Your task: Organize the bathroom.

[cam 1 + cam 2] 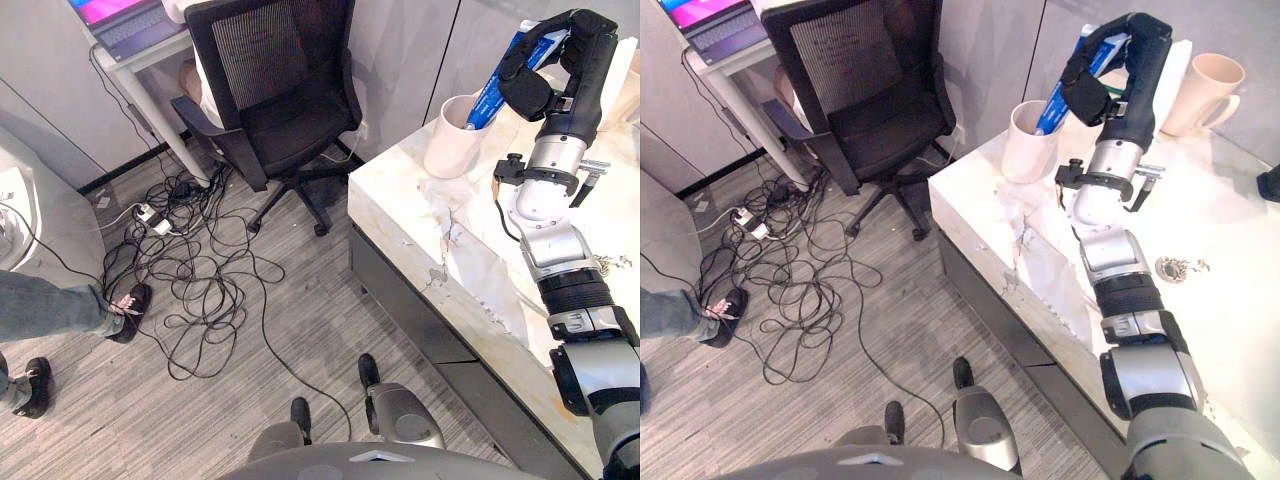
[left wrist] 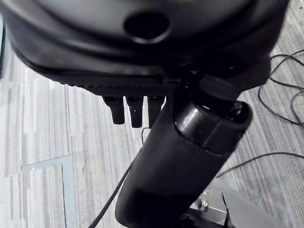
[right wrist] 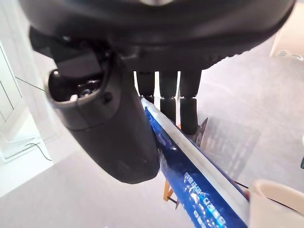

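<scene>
Blue toothpaste tube (image 1: 497,85) held up at the upper right of the left eye view, tilted, lower end dipping into the mouth of a cream cup (image 1: 453,137). Pinched by the right hand (image 1: 560,60), dark fingers (image 3: 189,107) curled along one side of the tube and the thumb pressed on the other, as seen from the right wrist view, where the tube (image 3: 199,187) runs toward the lower right corner and meets the cup's rim (image 3: 278,204). Cup standing upright near the far left corner of a pale marble counter (image 1: 430,240), which fills the right side of the frame. Second cream mug with a handle (image 1: 1202,92) at the upper right of the right eye view, well apart from the first cup, just beside a white upright item partly hidden behind the hand. Small metal trinket with a chain lying on the counter at the right of that view.

Left hand (image 2: 137,111) seen from the left wrist view, short dark fingers hanging straight and relaxed over grey striped floor (image 2: 57,133), holding nothing.

Black office chair (image 1: 275,90) at the upper centre, tangled black cords (image 1: 195,270) spread on the floor below it, a laptop (image 1: 120,20) on a white desk in the upper left corner. Person's jeans leg and dark shoe (image 1: 128,300) at the left edge.
</scene>
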You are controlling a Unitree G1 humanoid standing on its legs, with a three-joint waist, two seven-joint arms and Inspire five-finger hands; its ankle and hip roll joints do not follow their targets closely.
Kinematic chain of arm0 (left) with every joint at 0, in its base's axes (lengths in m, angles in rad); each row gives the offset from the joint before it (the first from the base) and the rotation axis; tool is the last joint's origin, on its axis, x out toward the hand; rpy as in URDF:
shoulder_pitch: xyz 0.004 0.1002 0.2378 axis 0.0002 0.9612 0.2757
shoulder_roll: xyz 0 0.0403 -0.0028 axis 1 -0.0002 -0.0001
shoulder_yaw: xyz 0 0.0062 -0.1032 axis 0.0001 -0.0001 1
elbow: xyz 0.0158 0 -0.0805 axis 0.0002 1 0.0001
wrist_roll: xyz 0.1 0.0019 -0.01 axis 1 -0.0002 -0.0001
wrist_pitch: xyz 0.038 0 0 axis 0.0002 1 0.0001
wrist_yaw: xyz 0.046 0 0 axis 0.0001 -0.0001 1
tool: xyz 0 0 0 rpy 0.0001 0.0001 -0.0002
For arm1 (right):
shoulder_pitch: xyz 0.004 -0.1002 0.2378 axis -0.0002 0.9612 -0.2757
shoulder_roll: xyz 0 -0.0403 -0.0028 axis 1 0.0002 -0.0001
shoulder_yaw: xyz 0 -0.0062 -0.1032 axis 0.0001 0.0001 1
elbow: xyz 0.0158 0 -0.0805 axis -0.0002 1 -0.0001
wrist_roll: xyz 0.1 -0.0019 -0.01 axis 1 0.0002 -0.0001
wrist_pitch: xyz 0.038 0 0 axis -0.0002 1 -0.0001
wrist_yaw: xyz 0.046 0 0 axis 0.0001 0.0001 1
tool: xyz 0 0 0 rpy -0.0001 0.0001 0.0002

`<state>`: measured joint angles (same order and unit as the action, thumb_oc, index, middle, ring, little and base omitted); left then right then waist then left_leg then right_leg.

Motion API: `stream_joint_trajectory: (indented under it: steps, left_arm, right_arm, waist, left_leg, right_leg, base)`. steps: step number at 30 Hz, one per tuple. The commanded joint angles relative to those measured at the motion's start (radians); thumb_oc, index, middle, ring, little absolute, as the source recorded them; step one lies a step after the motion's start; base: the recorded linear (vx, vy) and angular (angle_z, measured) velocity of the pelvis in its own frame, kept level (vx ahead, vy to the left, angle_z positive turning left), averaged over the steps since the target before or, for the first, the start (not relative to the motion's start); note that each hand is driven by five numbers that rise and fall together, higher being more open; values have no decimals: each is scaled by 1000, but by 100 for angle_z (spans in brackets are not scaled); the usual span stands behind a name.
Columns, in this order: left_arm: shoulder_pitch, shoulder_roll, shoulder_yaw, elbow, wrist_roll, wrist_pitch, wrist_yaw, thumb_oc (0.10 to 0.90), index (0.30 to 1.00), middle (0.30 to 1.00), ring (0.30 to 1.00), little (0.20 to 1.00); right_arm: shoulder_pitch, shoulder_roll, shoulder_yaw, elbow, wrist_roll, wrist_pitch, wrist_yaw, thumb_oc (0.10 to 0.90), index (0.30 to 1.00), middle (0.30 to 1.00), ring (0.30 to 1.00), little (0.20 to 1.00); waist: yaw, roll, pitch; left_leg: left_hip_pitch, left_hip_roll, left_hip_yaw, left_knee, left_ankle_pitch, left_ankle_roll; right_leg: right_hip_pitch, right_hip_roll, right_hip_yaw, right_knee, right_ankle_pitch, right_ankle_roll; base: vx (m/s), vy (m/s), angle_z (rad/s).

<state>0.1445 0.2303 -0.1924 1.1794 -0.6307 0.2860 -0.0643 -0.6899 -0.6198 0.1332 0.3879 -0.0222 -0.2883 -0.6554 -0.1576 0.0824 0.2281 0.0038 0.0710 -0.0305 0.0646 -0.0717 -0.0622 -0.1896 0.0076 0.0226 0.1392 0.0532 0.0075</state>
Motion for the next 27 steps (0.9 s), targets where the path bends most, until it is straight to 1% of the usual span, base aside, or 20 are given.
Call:
stream_joint_trajectory:
  steps: [1, 3, 4, 5, 6, 8, 12, 15, 17, 19, 22, 27]
  left_arm:
    - [-71, 18, -1, -31, -83, -12, -27, 800, 900, 900, 900, 900]
    - [-73, 20, -1, -31, -80, -11, -31, 800, 900, 900, 900, 900]
    - [-74, 20, -2, -33, -76, -11, -34, 800, 900, 900, 900, 900]
    - [-75, 19, -4, -34, -74, -10, -33, 800, 900, 900, 900, 900]
    - [-76, 18, -4, -35, -75, -11, -33, 800, 900, 900, 900, 900]
    - [-79, 17, -7, -40, -65, -11, -37, 800, 900, 900, 900, 900]
    - [-77, 14, -8, -34, -54, -18, -42, 800, 900, 900, 900, 900]
    - [-74, 12, -10, -37, -47, -17, -40, 800, 900, 900, 900, 900]
    - [-74, 13, -10, -38, -34, -12, -43, 800, 900, 900, 900, 900]
    - [-74, 12, -11, -38, -31, -12, -43, 800, 900, 900, 900, 900]
    - [-76, 8, -11, -39, 3, -9, -53, 800, 900, 900, 900, 900]
    - [-79, 2, -15, -49, 24, -9, -56, 800, 900, 900, 900, 900]
  right_arm:
    - [-146, -3, -49, -25, 5, -70, -30, 400, 300, 300, 300, 300]
    - [-147, -4, -48, -25, 20, -75, -13, 400, 300, 300, 300, 300]
    - [-146, -2, -48, -26, 36, -78, 3, 430, 345, 345, 345, 345]
    - [-144, 1, -47, -28, 50, -75, 19, 649, 674, 674, 674, 674]
    - [-143, 4, -43, -32, 67, -71, 32, 800, 900, 900, 900, 900]
    - [-136, 19, -34, -32, 94, -79, 48, 800, 900, 900, 900, 900]
    - [-125, 38, -28, -43, 104, -87, 69, 800, 900, 900, 900, 900]
    - [-120, 59, -15, -63, 99, -83, 95, 800, 900, 900, 900, 900]
    - [-113, 67, -7, -82, 109, -81, 139, 800, 900, 900, 900, 900]
    - [-113, 70, -1, -87, 110, -80, 146, 800, 900, 900, 900, 900]
    - [-94, 91, 22, -138, 106, -55, 194, 800, 900, 900, 900, 900]
    - [-65, 112, 41, -194, 87, -36, 232, 800, 900, 900, 900, 900]
  waist:
    - [-5, -42, -45]
    - [-6, -40, -43]
    - [-7, -40, -41]
    - [-8, -39, -40]
    - [-9, -40, -39]
    - [-10, -41, -36]
    - [-12, -44, -35]
    - [-14, -47, -35]
    - [-18, -51, -37]
    - [-19, -52, -37]
    - [-28, -60, -44]
    - [-43, -70, -45]
  left_leg:
    - [18, 54, 81, 154, -31, -5]
    - [15, 53, 79, 156, -29, -5]
    - [15, 53, 78, 157, -27, -6]
    - [13, 53, 78, 160, -25, -6]
    - [12, 52, 77, 162, -25, -6]
    - [11, 49, 75, 166, -31, -3]
    - [12, 46, 76, 166, -38, 1]
    - [14, 43, 75, 164, -42, 3]
    - [18, 39, 77, 161, -49, 7]
    - [18, 38, 77, 162, -49, 8]
    - [20, 32, 72, 166, -53, 13]
    - [24, 25, 74, 165, -67, 21]
  right_leg:
    - [19, -20, 106, 55, -115, 69]
    - [15, -20, 107, 58, -116, 69]
    - [14, -19, 108, 59, -115, 69]
    - [13, -20, 108, 60, -115, 69]
    - [12, -20, 109, 61, -114, 69]
    - [10, -21, 114, 64, -113, 70]
    - [7, -21, 121, 68, -113, 72]
    - [6, -21, 128, 67, -108, 74]
    - [7, -22, 133, 66, -106, 78]
    - [7, -22, 135, 66, -105, 78]
    - [8, -22, 151, 64, -98, 83]
    - [6, -21, 175, 63, -91, 87]
  base:
    - [-24, 14, 3]
    - [0, 0, 0]
    - [0, 0, 0]
    - [0, 0, 0]
    - [0, 0, 0]
    - [0, 0, 0]
    - [0, 0, 0]
    - [0, 0, 0]
    - [-6, 6, -2]
    - [-4, 7, -5]
    - [0, 4, -3]
    - [-4, 3, -2]
